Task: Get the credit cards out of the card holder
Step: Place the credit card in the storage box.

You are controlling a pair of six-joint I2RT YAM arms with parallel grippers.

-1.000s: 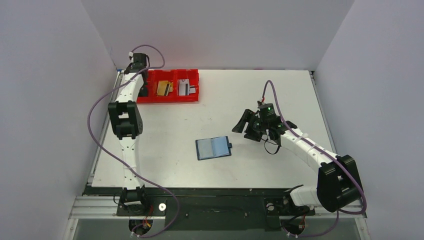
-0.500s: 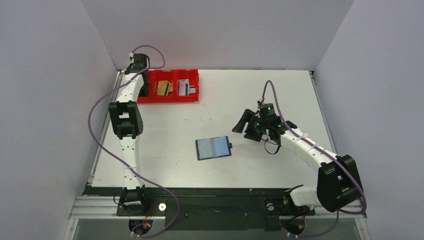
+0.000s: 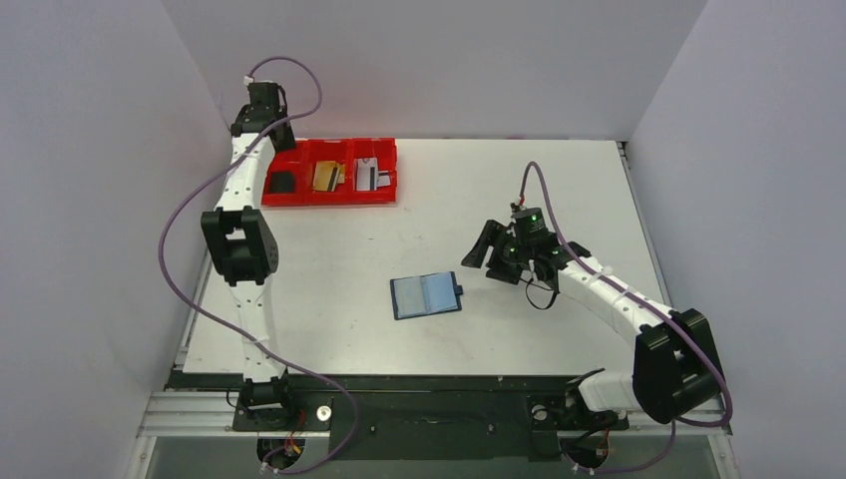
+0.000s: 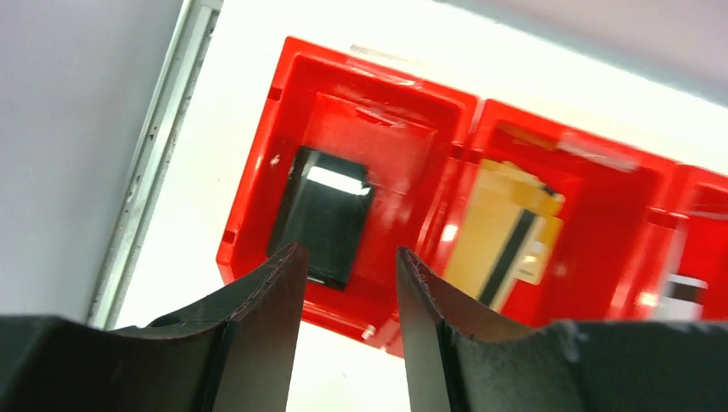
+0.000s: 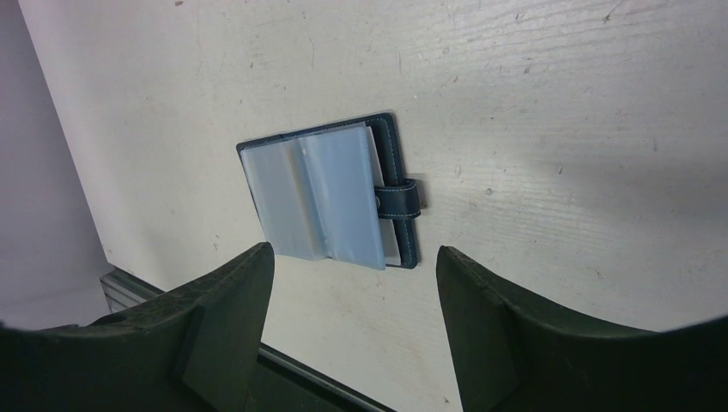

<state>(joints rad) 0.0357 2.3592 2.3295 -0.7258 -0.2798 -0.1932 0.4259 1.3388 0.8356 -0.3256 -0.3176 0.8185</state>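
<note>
Left gripper [image 4: 348, 257]: jaws parted, nothing between them, hanging over the left compartment of the red tray [image 3: 329, 201]. Right gripper [image 5: 354, 251]: jaws wide, empty, hovering above the tabletop [image 3: 329, 289] just right of the card holder [image 3: 427, 295].

Cards: the black card [image 4: 324, 215] is in the left compartment, the tan-gold card [image 4: 506, 232] in the middle and the silvery-grey card [image 3: 370, 176] in the right. The holder lies open and flat mid-tabletop, well apart from the tray. Its clear sleeves look empty from the right wrist view (can't rule out something tucked behind the flap). My read is that extraction is basically done.

Risks from here:
- The left jaws sit well above the tray. A sideways move after lowering could clip the rim or divider and drag the tray, or flip the black card out.
- The black card may be resting partly up the compartment wall. Glare hides it, so I can't tell. If it is, a bump pops it loose.
- If the right arm drops or sweeps left, it shoves the holder or snags the strap tab.
- A card missed in a sleeve means a false "done".
</note>
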